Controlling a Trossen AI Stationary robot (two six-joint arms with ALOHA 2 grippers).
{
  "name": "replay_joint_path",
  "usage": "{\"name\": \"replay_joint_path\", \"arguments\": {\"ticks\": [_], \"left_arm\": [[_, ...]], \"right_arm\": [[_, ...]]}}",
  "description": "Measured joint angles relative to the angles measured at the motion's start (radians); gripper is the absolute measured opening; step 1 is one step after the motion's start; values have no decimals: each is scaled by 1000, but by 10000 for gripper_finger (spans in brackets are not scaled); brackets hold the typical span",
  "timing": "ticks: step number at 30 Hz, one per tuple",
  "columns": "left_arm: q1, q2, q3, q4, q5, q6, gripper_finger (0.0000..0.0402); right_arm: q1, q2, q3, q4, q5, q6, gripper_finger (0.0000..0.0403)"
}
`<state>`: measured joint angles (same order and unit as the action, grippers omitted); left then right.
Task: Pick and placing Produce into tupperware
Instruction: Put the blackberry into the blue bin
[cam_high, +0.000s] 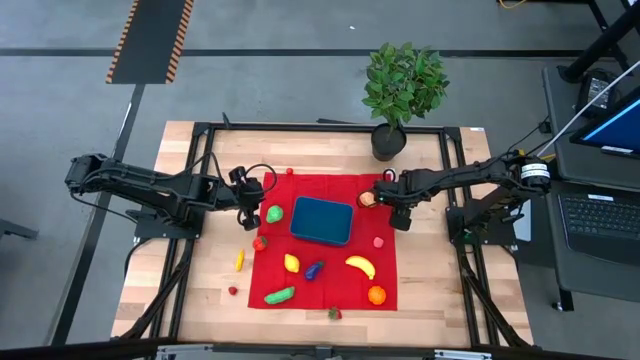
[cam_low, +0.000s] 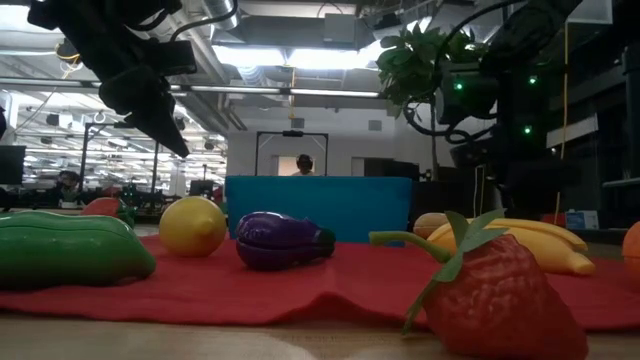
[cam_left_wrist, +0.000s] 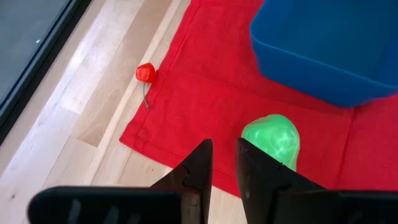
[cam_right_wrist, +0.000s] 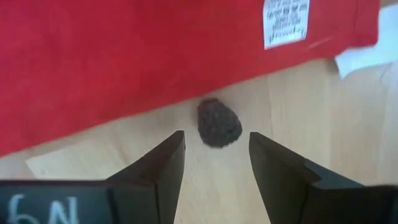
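Seen from above, the table (cam_high: 200, 290) carried a red cloth (cam_high: 380, 290) with the teal-blue tupperware (cam_high: 322, 220) lying on its far-centre part, nothing visible inside it. Your left gripper (cam_high: 254, 208) hovered at the cloth's left edge, just beside a green piece of produce (cam_high: 274, 213). In the left wrist view its fingers (cam_left_wrist: 198, 163) stood only narrowly parted with nothing between them, and the green piece (cam_left_wrist: 273, 138) lay just past the tips, near the tupperware's wall (cam_left_wrist: 329, 50). A small red piece with a stem (cam_left_wrist: 145, 73) lay on bare wood just off the cloth's edge. Your right gripper (cam_high: 382, 193) sat at the cloth's far right corner, next to an orange-toned piece (cam_high: 368, 200). In the right wrist view its fingers (cam_right_wrist: 168, 155) were spread on either side of a small dark lump (cam_right_wrist: 219, 123) on the wood just off the cloth, without touching it; what that lump was, you could not tell. Some of the remaining produce lay loose on the near half of the cloth: a lemon (cam_high: 292, 263), a purple eggplant (cam_high: 314, 270), a banana (cam_high: 360, 265), an orange (cam_high: 376, 295) and a green cucumber (cam_high: 279, 295), with a strawberry (cam_high: 334, 313) at the near hem. A potted plant (cam_high: 403, 85) stood at the table's far edge.
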<state>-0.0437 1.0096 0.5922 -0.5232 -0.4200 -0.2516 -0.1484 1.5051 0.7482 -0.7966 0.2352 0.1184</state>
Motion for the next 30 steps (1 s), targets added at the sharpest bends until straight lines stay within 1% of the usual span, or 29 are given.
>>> {"name": "replay_joint_path", "arguments": {"ticks": [9, 13, 19, 23, 30], "left_arm": [[0, 0, 0, 0, -16, 0, 48], [0, 0, 0, 0, -16, 0, 38], [0, 0, 0, -7, -17, 0, 24], [0, 0, 0, -7, -17, 0, 15], [0, 0, 0, -7, -17, 0, 2]], "right_arm": [[-26, 8, -1, 45, -1, -46, 181], [-27, 35, -1, 82, 0, -82, 181], [-31, 89, 5, 72, -2, -97, 181], [-37, 94, 5, 70, -5, -99, 181], [-48, 93, 4, 46, -16, -52, 157]]}}
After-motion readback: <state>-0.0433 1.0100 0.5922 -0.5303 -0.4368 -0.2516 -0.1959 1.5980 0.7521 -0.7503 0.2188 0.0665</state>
